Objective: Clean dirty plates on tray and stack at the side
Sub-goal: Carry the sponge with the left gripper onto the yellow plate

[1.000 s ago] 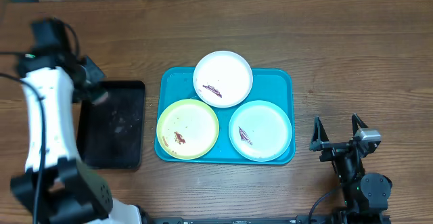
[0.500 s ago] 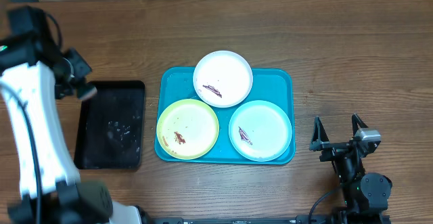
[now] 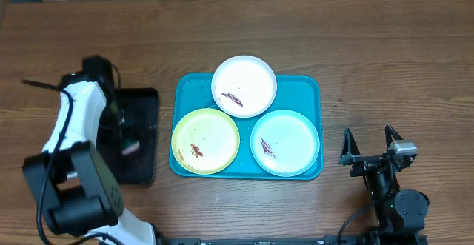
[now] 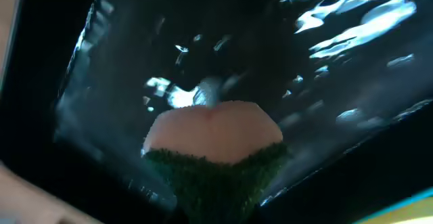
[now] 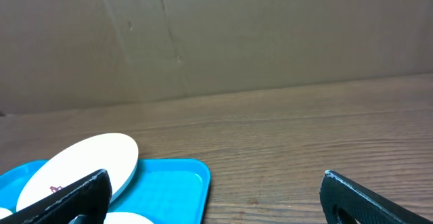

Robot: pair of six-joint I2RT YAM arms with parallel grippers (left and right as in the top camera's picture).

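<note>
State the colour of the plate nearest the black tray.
The plate is yellow-green; the overhead view shows it best.

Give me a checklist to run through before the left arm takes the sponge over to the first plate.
1. Grasp: the sponge sits in the left gripper, over the black tray: ok.
2. Other arm out of the way: the right gripper is open, to the right of the turquoise tray: ok.
3. Targets in sight: the white plate, yellow-green plate and mint plate each show a dark smear: ok.
4. Plates lying flat: not ok. The white plate rides over the tray's far rim and looks tilted in the right wrist view.
5. Sponge wet enough to scrub: cannot tell.
</note>
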